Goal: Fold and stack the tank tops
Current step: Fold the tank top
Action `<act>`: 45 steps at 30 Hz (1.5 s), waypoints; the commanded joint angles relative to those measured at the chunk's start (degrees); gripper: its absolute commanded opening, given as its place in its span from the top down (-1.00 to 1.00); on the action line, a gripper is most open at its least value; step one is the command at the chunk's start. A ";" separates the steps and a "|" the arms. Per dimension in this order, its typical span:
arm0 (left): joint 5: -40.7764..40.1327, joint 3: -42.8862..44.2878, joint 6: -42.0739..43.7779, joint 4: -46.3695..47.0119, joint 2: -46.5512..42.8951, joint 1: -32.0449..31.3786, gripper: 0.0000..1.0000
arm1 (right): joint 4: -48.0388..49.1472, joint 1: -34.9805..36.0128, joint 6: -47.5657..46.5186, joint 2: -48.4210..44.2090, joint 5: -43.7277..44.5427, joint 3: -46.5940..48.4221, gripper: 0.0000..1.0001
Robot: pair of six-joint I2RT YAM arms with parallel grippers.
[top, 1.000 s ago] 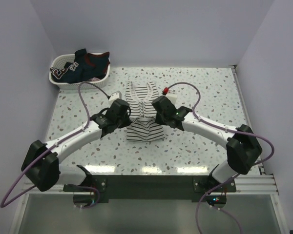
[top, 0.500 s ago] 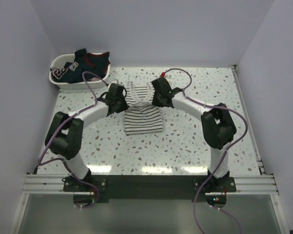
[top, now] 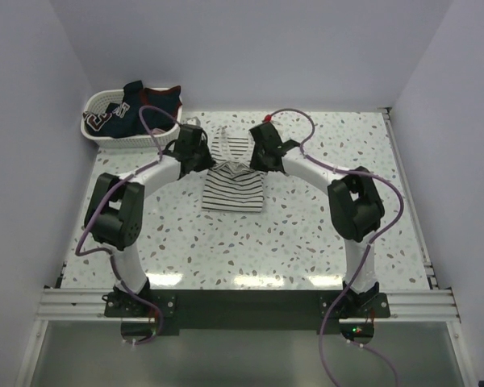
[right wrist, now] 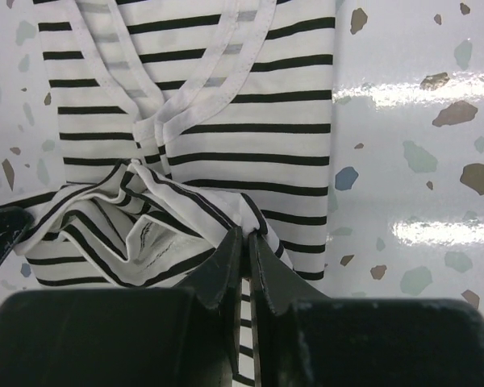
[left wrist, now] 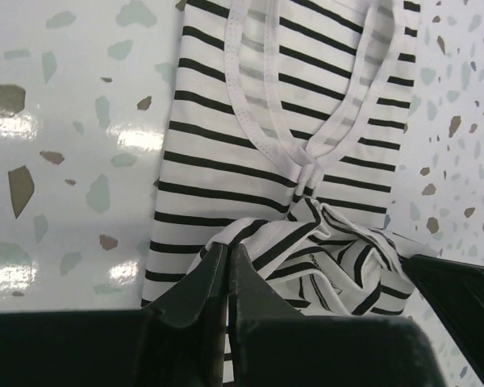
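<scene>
- White cloth with thin dark stripes: the striped tank top lies on the tabletop, at mid-width and toward the far side. Its straps point at the far wall. Its lower part is doubled up over the body.
- Gathered edge: the upturned layer is bunched and raised off the flat layer, in loose creases, between the two tools.
- Left tool: fingers pressed together, pinching the left end of the bunched striped edge. It stands at the shirt's left side, just below the straps.
- Right tool: fingers pressed together, pinching the right end of the same bunched edge, level with the other tool.
- Navy tank top: dark cloth with red trim and white lettering, heaped in the basket and spilling over its rim.
- Basket: white, slotted wall, at the far left corner of the tabletop, apart from the striped shirt.
- Tabletop: pale, glossy, speckled with grey and brown chips.
</scene>
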 commanded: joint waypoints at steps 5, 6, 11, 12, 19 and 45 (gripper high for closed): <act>3.08 4.33 3.40 3.31 3.45 1.48 0.23 | -0.26 -1.72 -0.29 1.37 0.31 2.64 0.50; 3.34 4.34 3.49 3.66 3.62 1.75 0.13 | -0.87 -1.90 -0.20 1.37 1.10 2.82 0.29; 3.79 4.34 3.67 4.54 1.17 4.30 -0.31 | -1.67 -4.01 0.42 -0.47 1.02 1.51 -0.10; 3.70 4.08 3.67 4.63 -0.23 4.56 -0.33 | -1.84 -4.01 0.33 -1.78 1.63 1.15 -0.11; 3.42 1.36 2.44 3.82 -4.98 4.66 -0.28 | -2.46 -1.56 -0.98 -5.57 1.19 -2.98 -0.10; 11.08 7.95 -0.37 14.91 16.02 4.83 0.53 | 4.84 -2.08 2.62 12.18 -9.44 7.12 0.18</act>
